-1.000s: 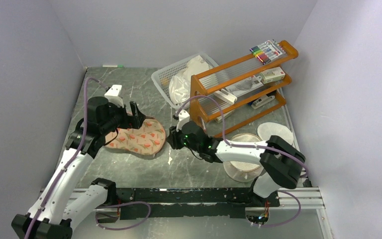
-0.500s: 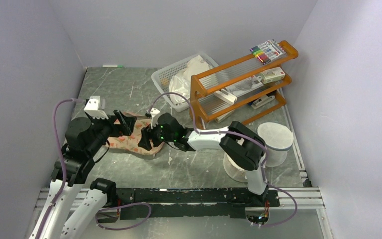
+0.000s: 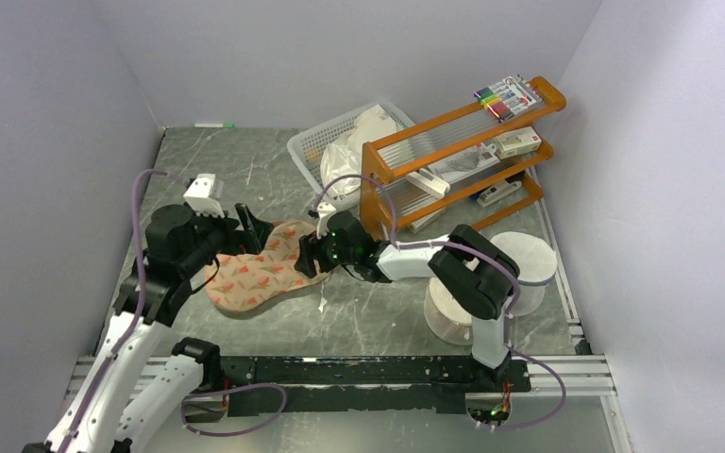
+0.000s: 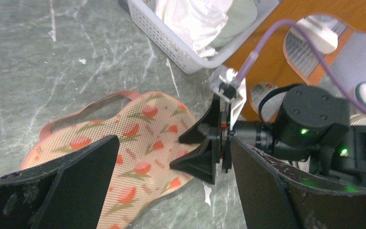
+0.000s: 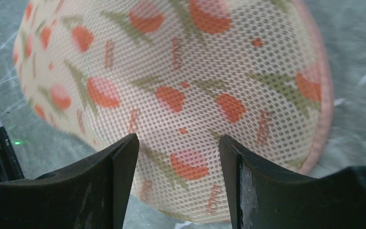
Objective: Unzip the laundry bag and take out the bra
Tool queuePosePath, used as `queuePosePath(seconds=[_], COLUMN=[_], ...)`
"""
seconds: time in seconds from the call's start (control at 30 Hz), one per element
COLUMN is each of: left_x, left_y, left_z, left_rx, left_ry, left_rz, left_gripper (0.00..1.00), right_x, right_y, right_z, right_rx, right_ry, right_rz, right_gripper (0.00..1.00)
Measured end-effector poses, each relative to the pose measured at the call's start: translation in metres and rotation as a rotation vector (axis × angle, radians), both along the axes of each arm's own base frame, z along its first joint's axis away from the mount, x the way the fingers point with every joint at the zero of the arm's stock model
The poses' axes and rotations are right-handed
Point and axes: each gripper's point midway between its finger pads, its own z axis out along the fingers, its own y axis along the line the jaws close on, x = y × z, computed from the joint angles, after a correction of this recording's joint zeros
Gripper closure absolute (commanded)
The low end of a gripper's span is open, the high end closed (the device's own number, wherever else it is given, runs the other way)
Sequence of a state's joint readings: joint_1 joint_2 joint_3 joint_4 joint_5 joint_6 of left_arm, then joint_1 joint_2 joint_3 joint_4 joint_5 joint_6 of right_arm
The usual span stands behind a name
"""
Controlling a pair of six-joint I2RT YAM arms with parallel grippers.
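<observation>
The laundry bag (image 3: 257, 271) lies flat on the grey marbled table (image 3: 378, 321), on the near-left side of the white basket (image 3: 295, 146). Its long axis points at the basket. It is a peanut-shaped pouch of fine honeycomb mesh, peach with red-orange flowers and green stems, and edged by a smooth pink band. In the left wrist view, that band curves slightly away from the mesh on the side facing the basket. The basket is stiff plastic lattice with crumpled white bags heaped inside.

The left gripper (image 3: 251, 226) hovers over the bag's edge on the side toward the basket. Its flat black jaws are spread wide with nothing between them. The right gripper (image 3: 305, 255) is at the rounded end of the bag nearest the basket. Its wedge-shaped jaws are parted, and the right wrist view shows mesh across the gap. Whether they pinch any fabric cannot be told.

Half a second ago the bag looked bunched and shorter, with the right gripper over its middle. Now it is stretched out smooth, and that gripper has drawn back toward the basket end. The left gripper has shifted closer to the basket.
</observation>
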State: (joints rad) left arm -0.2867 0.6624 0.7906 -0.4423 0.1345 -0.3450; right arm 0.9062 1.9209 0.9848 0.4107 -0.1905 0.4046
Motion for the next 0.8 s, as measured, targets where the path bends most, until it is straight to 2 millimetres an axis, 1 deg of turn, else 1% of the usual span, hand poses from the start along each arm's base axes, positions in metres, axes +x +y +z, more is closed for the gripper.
queuePosePath(seconds=[0.13, 0.2, 0.27, 0.33, 0.43, 0.53, 0.6, 0.7, 0.8], left_x=[0.006, 0.009, 0.009, 0.008, 0.000, -0.007, -0.010, -0.015, -0.016], left_y=[-0.010, -0.010, -0.007, -0.007, -0.015, -0.026, -0.037, -0.059, -0.073], left_z=[-0.021, -0.032, -0.038, -0.038, -0.032, -0.034, -0.041, -0.057, -0.082], left_rx=[0.054, 0.101, 0.147, 0.186, 0.224, 0.251, 0.277, 0.340, 0.438], left_ry=[0.059, 0.085, 0.093, 0.075, 0.009, -0.031, -0.031, -0.011, 0.034], left_rz=[-0.073, -0.093, -0.106, -0.121, -0.181, -0.242, -0.296, -0.386, -0.440], left_gripper=[0.01, 0.01, 0.01, 0.01, 0.00, 0.01, 0.02, 0.05, 0.11], right_x=[0.009, 0.007, 0.003, -0.006, -0.021, -0.029, -0.035, -0.045, -0.050], right_y=[-0.016, -0.022, -0.025, -0.028, -0.037, -0.048, -0.057, -0.072, -0.088], right_z=[0.005, 0.019, 0.042, 0.075, 0.122, 0.156, 0.167, 0.174, 0.183], right_rx=[-0.040, -0.044, -0.015, 0.039, 0.119, 0.174, 0.193, 0.199, 0.198], right_ry=[-0.006, -0.006, -0.020, -0.050, -0.108, -0.156, -0.174, -0.187, -0.216], right_rz=[-0.035, -0.039, -0.033, -0.018, 0.005, 0.003, 0.004, -0.002, -0.028], right_gripper=[0.36, 0.33, 0.30, 0.28, 0.27, 0.26, 0.26, 0.26, 0.27])
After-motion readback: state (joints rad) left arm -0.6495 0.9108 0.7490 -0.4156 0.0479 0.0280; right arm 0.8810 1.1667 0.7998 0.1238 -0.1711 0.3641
